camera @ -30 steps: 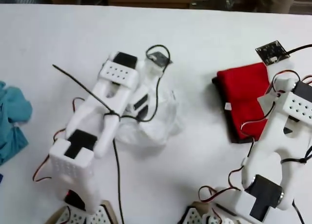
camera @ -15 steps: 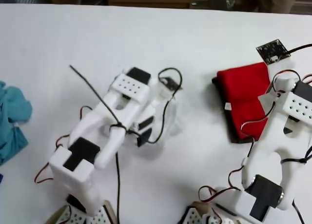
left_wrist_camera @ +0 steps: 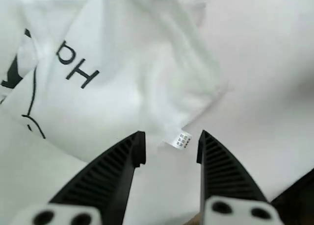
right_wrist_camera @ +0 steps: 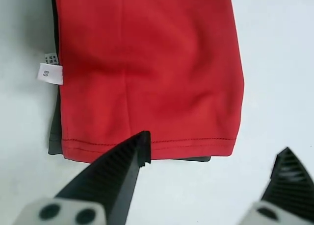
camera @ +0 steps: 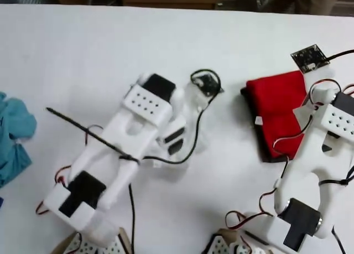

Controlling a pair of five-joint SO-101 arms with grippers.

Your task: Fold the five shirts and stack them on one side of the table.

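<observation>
A crumpled white shirt with black print lies at the table's middle, mostly under my left arm. My left gripper is open just over the shirt's edge, a small white label between its fingertips. On the right, a folded red shirt rests on a folded black one. My right gripper hangs open above the red shirt's near hem, holding nothing. A teal shirt lies bunched at the left edge.
A small black circuit board with a cable is my right arm's wrist camera. Loose black cables trail off the left arm. Bare white table stretches across the back and between the two arms.
My left arm has swung right toward the red stack and dropped lower, covering more of the white shirt. The right arm and the red stack have stayed put.
</observation>
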